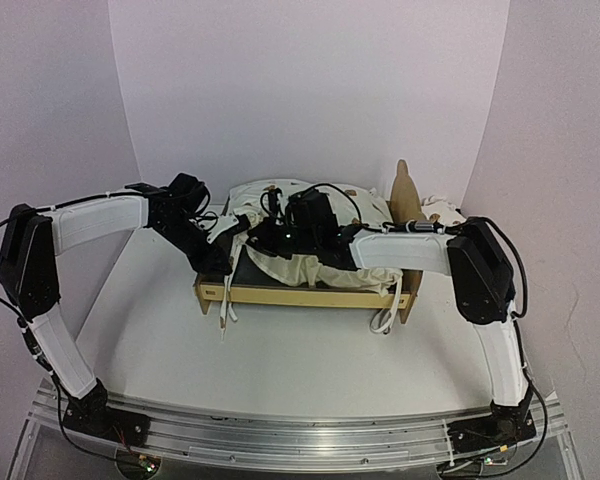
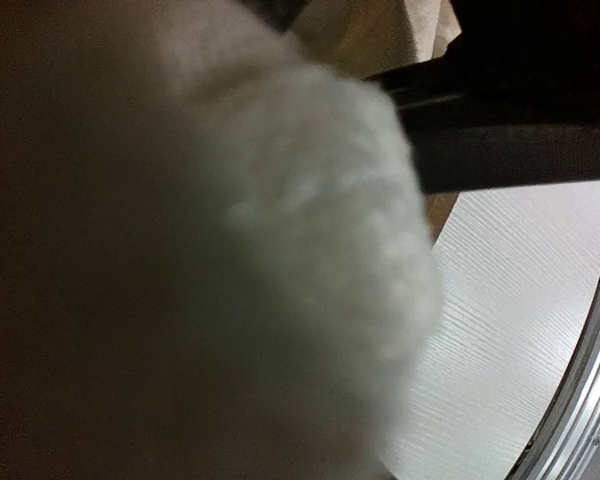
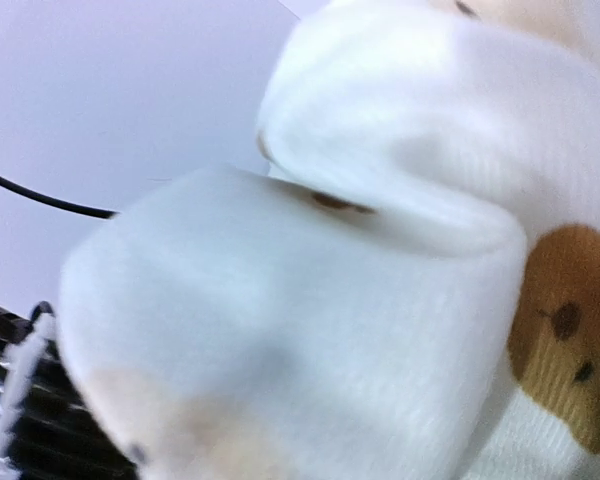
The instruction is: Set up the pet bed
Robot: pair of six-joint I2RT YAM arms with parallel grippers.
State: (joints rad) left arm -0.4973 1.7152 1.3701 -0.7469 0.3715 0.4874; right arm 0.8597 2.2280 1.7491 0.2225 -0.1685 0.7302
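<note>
The left end effector [image 1: 218,258] sits low at the left end of the pet bed [image 1: 310,296], against the edge of the cream cushion [image 1: 310,265]. Its jaws are partly open and closing; from above it is a dark shape against the fabric, and its own wrist camera is nearly filled by blurred white cloth [image 2: 320,230], with a strip of the pale desk [image 2: 510,320] showing at the right. Whether it has hold of anything cannot be told.

The left arm [image 1: 90,225] rises from its base, bends sharply at the elbow far out to the left, and runs level to the right before the wrist dips down to the bed.

The right end effector [image 1: 278,235] is closed, over the left end of the cushion. Its wrist view shows mostly bunched folds of fabric [image 3: 380,300] with a brown bear face [image 3: 565,330], so whether a fold is caught in the jaws cannot be made out. The right arm [image 1: 400,252] mirrors the other: up from its base, elbow out to the right, forearm level and reaching left across the bed.

The pet bed stands at the middle of the desk [image 1: 280,360], its long side facing the arms and its headboard [image 1: 405,195] upright at the right end. The cushion lies rumpled on it, with tie strings [image 1: 227,305] hanging over the front rail.
</note>
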